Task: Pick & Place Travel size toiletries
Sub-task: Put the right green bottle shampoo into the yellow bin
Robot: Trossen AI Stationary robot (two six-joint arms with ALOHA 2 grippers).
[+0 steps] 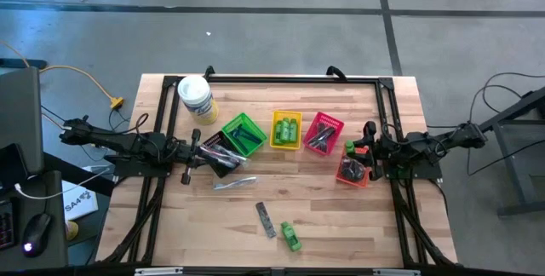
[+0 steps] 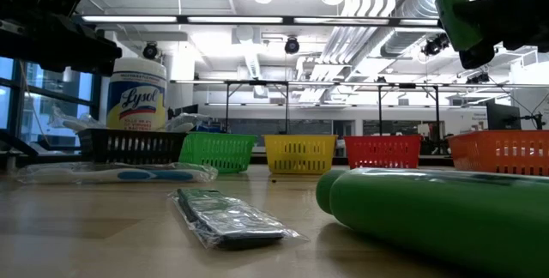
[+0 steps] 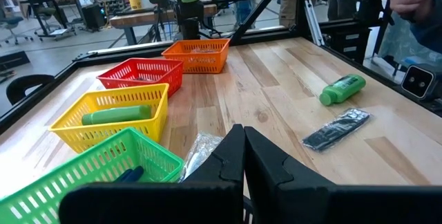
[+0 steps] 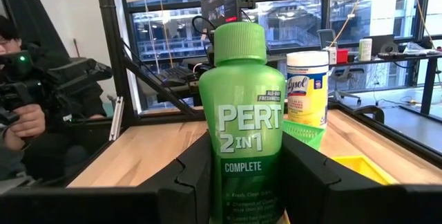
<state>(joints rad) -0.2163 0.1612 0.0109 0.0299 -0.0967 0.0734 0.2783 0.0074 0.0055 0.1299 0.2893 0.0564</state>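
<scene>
My right gripper [image 4: 245, 175] is at the table's right side, shut on a green Pert mini bottle [image 4: 242, 106], which it holds in the air over the orange basket [image 1: 352, 174]. My left gripper [image 3: 243, 148] is shut and holds nothing, beside the black basket [image 1: 218, 153] at the left. Lying flat on the wood are another green bottle [image 1: 291, 237], a dark comb in a clear wrap [image 1: 266, 219] and a clear-wrapped slim stick [image 1: 234, 182]. The yellow basket [image 3: 114, 117] has green bottles in it. My right gripper pinches the bottle's lower body [image 4: 242, 182] between its two fingers, one on each side. The fingers come about level from the table's right side. The bottle stands upright in the hold, cap up, lifted clear of the table and baskets.
Green [image 1: 243, 133], yellow [image 1: 287, 129] and red [image 1: 324, 133] baskets stand in a row across the table's middle. A white Lysol tub [image 1: 196, 97] stands at the far left. A black frame [image 1: 289, 78] borders the table. A person with a device [image 4: 21, 106] shows beyond the table.
</scene>
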